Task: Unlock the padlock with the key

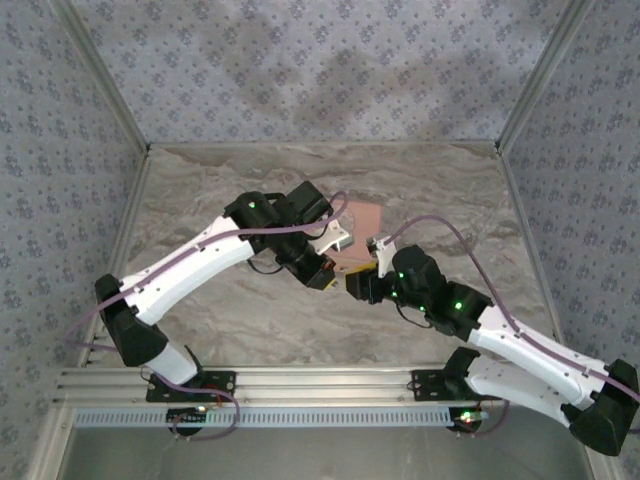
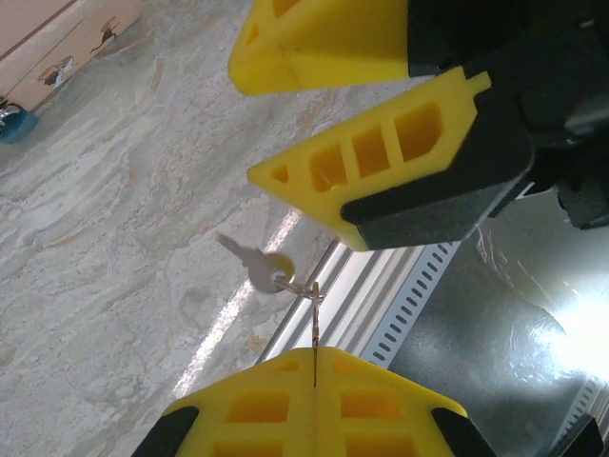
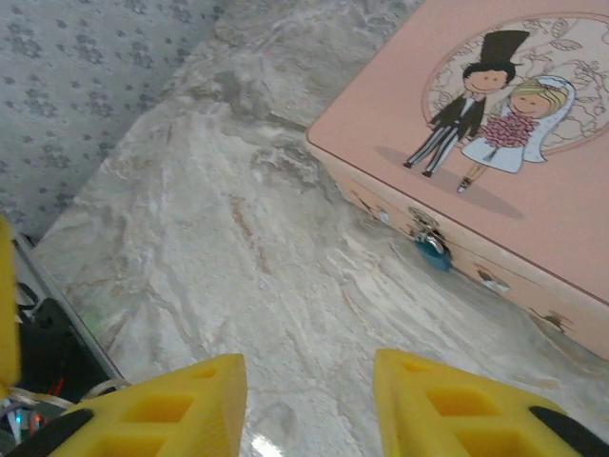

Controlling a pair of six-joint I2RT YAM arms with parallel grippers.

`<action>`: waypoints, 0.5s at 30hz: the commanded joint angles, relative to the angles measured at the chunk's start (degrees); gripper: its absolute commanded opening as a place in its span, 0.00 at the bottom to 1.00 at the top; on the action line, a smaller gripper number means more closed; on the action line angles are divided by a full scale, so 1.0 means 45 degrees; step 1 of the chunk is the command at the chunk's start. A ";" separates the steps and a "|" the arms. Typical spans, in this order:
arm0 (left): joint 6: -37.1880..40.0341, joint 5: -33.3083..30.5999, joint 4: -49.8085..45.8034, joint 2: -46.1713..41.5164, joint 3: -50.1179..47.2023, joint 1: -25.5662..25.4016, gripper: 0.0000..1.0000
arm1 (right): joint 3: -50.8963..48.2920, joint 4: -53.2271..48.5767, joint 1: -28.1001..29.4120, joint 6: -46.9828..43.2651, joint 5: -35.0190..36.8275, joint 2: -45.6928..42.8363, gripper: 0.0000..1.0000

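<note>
My left gripper [image 2: 314, 352] is shut on a thin metal key [image 2: 314, 324] seen edge-on. From its ring a second silvery key [image 2: 255, 267] dangles above the marble table. In the top view the left gripper [image 1: 325, 277] hangs just in front of the pink tin [image 1: 360, 215]. My right gripper [image 2: 245, 119] faces it from close by, open, with nothing between its yellow fingers [image 2: 371, 157]. In the right wrist view the right gripper [image 3: 309, 400] stands open over bare table. The tiny padlock [image 3: 430, 238], silvery with a teal part, hangs on the front clasp of the pink tin [image 3: 533, 219].
The pink tin with the cartoon couple lies flat at mid-table, behind both grippers. A slotted metal rail [image 2: 400, 305] runs along the table's near edge. Patterned walls [image 1: 300, 60] enclose the table on three sides.
</note>
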 commanded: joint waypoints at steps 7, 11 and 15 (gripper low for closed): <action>-0.0260 0.0172 0.0751 -0.0635 -0.0363 0.0353 0.00 | -0.0460 0.2208 -0.0717 0.0472 -0.2788 -0.1367 0.45; -0.0391 0.0858 0.1346 -0.0928 -0.0580 0.0635 0.00 | -0.0995 0.3683 -0.1695 0.1316 -0.4742 -0.1596 0.46; -0.0431 0.1723 0.1909 -0.1377 -0.0814 0.0804 0.00 | -0.1368 0.4975 -0.2199 0.1898 -0.6142 -0.1597 0.47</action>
